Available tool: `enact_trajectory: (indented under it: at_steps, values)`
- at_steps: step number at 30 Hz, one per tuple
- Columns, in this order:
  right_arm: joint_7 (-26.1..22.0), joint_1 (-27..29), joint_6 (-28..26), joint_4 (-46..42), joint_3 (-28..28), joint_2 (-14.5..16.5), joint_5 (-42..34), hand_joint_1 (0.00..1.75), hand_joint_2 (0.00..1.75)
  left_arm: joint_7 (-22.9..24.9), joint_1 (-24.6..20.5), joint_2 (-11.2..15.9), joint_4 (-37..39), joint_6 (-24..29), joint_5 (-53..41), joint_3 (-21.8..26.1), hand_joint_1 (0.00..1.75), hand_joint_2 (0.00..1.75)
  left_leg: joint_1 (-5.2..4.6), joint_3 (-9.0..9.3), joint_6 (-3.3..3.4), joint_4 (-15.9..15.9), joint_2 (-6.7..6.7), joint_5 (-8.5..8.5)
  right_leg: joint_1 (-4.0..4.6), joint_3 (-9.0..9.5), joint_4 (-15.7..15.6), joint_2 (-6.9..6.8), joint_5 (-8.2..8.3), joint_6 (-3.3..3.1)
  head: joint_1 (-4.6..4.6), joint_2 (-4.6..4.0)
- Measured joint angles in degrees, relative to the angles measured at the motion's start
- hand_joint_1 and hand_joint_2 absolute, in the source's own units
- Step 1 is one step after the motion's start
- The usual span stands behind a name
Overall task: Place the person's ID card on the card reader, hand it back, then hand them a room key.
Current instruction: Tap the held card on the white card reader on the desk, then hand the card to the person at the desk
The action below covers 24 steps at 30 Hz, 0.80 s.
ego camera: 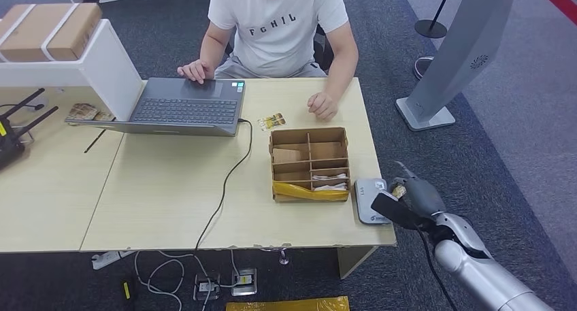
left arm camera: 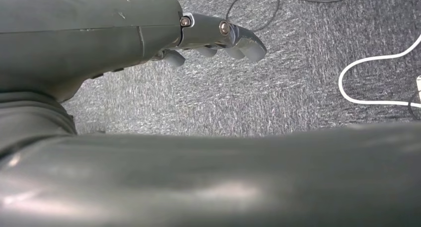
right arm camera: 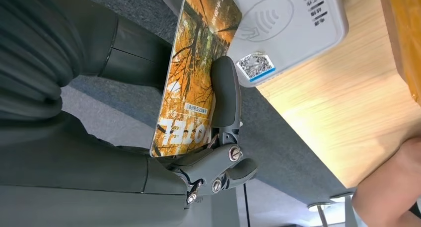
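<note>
An orange card is pinched in the right hand just beside the card reader (reader lies table-side, twd the box). Left hand hangs w/ nothing held, fingers loosely curled.

On the desk: 1 laptop, 1 card reader, 1 divided cardboard box (several compartments), 1 orange card.

Place: mock hotel reception desk in an office-like room | Evidence: pale wood-grain tabletop on grey carpet floor | open grey laptop with seated person | white contactless card reader | brown cardboard compartment box holding cards | black stanchion base
</note>
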Motion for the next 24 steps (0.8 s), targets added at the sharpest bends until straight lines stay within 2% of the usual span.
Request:
enact_trajectory:
  at_steps: [13,24]
  values:
    - [4.2,-1.2,0.3,-6.3,0.1,-0.6,-1.2,1.75,1.75,0.0,0.0,0.0,0.0,-0.1,-0.1,0.0,0.00,0.00,0.00,-0.02,0.00,0.0,0.00,0.00,0.00,-0.01,0.0,0.00,0.00,0.00,-0.01,0.00]
    - [8.9,-4.4,4.2,-24.8,-1.0,-2.0,-2.4,1.75,1.75,-1.0,0.0,0.0,0.0,-1.0,-1.0,0.0,0.00,0.00,0.00,0.00,0.00,0.0,0.03,0.01,0.00,-0.02,0.0,0.03,0.01,0.00,-0.01,0.00]
